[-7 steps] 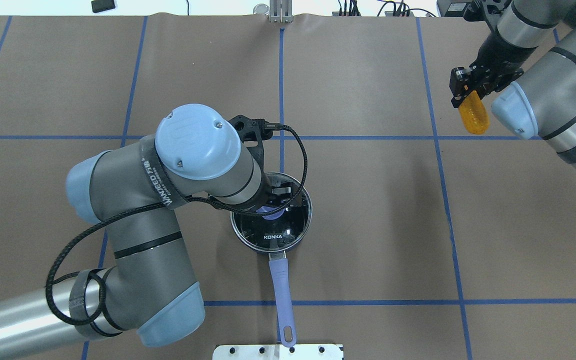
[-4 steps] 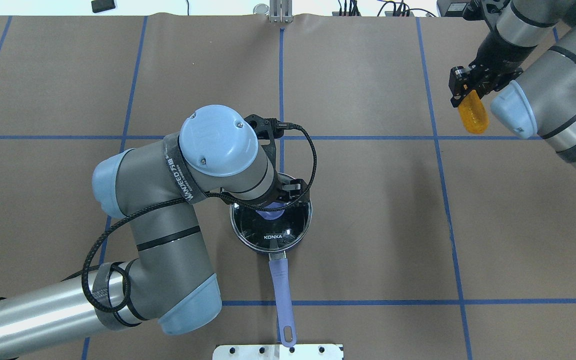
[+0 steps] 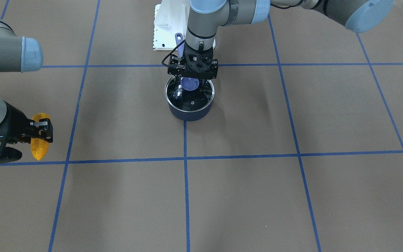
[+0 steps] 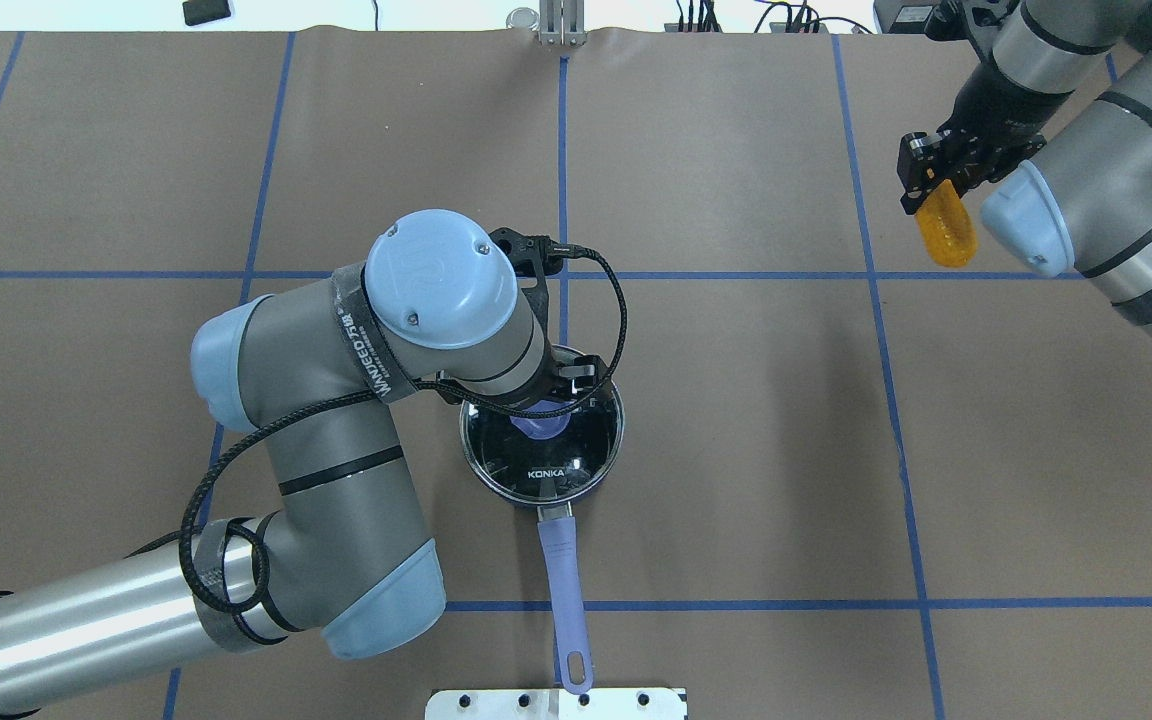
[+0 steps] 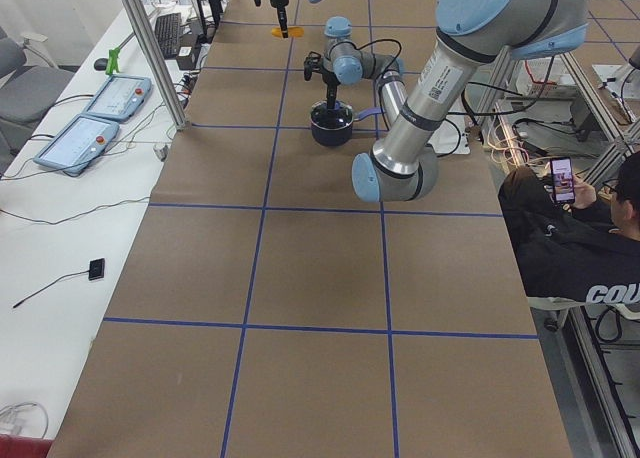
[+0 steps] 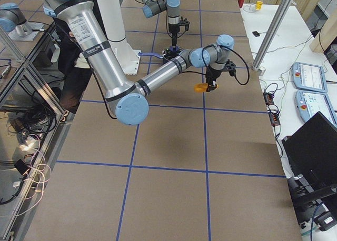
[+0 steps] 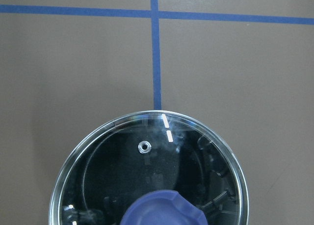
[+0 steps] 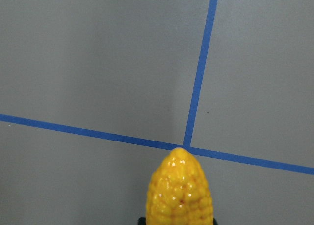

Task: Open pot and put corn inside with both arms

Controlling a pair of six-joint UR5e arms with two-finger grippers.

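Observation:
The dark navy pot [image 4: 496, 485] stands at mid-table with its glass lid [image 4: 576, 450] on and its purple-blue handle [image 4: 564, 580] pointing toward the robot. My left gripper [image 3: 191, 81] hangs straight down over the lid's purple-blue knob [image 3: 190, 84], jaws open on either side of it. The left wrist view shows the lid [image 7: 147, 161] and the knob [image 7: 162, 212] just below. My right gripper [image 4: 936, 190] is shut on the yellow-orange corn [image 4: 946, 235], held above the table far right of the pot. The corn also shows in the front view [image 3: 40, 145] and the right wrist view [image 8: 180, 193].
A white mounting plate [image 4: 556, 703] lies at the near table edge, just past the handle's end. Blue tape lines cross the brown table cover. An operator [image 5: 580, 238] sits beside the table in the exterior left view.
My left arm has come down a little, bringing its gripper closer over the lid's knob. The right gripper with the corn has barely shifted.

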